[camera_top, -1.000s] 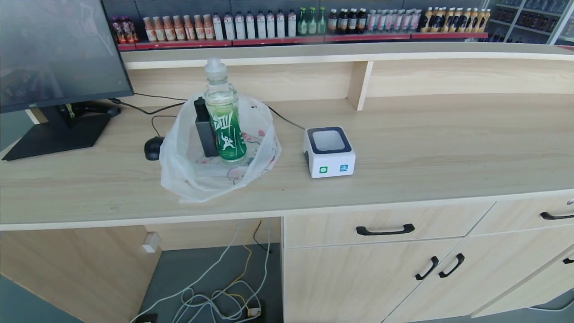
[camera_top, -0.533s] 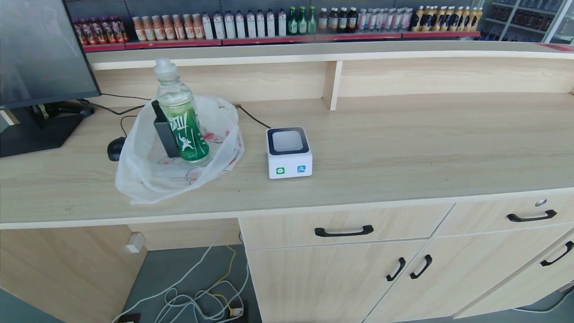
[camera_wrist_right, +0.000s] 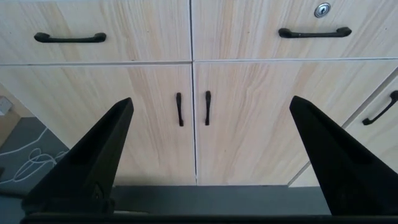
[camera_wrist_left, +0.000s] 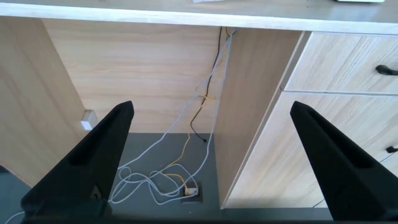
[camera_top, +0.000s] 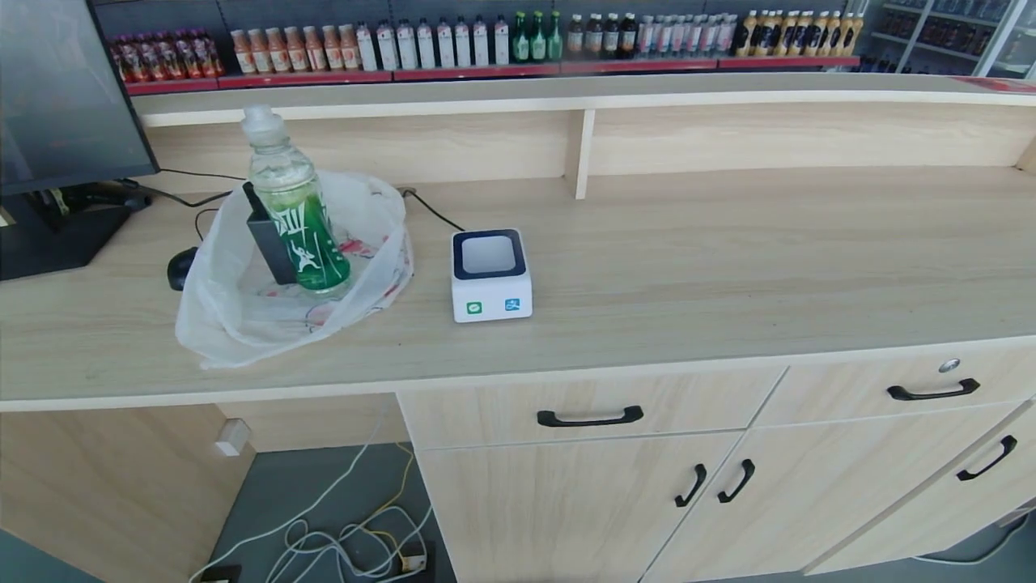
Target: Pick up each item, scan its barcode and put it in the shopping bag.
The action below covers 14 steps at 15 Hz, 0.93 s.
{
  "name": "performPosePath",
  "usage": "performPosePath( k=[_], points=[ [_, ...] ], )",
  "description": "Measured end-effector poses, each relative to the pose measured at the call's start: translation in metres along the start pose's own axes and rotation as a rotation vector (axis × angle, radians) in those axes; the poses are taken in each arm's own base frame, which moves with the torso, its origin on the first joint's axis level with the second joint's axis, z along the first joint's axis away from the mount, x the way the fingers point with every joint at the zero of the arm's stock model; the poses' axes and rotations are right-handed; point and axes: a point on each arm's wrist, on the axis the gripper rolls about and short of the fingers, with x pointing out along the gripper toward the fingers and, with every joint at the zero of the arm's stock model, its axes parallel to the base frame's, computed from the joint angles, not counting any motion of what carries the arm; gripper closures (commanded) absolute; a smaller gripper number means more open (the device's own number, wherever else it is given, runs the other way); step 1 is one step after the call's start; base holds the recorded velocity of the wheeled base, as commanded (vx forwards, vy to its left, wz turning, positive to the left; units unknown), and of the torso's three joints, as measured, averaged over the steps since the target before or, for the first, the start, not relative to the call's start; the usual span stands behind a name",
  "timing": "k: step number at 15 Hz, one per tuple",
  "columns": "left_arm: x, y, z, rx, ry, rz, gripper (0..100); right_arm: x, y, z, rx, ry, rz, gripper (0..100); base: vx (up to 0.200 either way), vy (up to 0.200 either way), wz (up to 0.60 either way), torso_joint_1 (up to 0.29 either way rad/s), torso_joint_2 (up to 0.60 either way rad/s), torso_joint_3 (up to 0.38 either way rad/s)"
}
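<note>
- The green bottle (camera_top: 295, 219) and a dark flat box (camera_top: 269, 239) are standing upright inside the white shopping bag (camera_top: 214, 320), at the far left of the counter (camera_top: 728, 267). The box is touching the bottle's left side.
- The white scanner (camera_top: 490, 275) is sitting just to the right of the bag, apart from it.
- Both items that I am seeing are lying in the bag, so I am judging the task to be finished or very nearly so.
- The left gripper (camera_wrist_left: 210, 106) is hanging low, below the counter top, facing the cables (camera_wrist_left: 168, 180) on the floor. Its fingers are spreading wide and gripping nothing.
- The right gripper (camera_wrist_right: 210, 99) is hanging low before the cabinet doors (camera_wrist_right: 249, 124), with fingers also wide apart and empty.
</note>
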Motion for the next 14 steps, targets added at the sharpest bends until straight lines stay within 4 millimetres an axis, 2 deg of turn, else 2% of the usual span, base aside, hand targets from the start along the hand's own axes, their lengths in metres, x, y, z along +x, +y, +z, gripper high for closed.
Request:
performPosePath(
  k=[1,14],
  points=[
    [0.0,0.0,0.0,0.0,0.0,-0.001,0,0.0,0.0,0.0,0.0,0.0,0.0,0,0.2,0.0,0.0,0.002,0.0,0.007],
    [0.0,0.0,0.0,0.0,0.0,-0.001,0,0.0001,0.0,-0.0001,0.001,0.001,0.0,0,0.0,0.0,0.0,0.0,0.0,0.0]
  ],
)
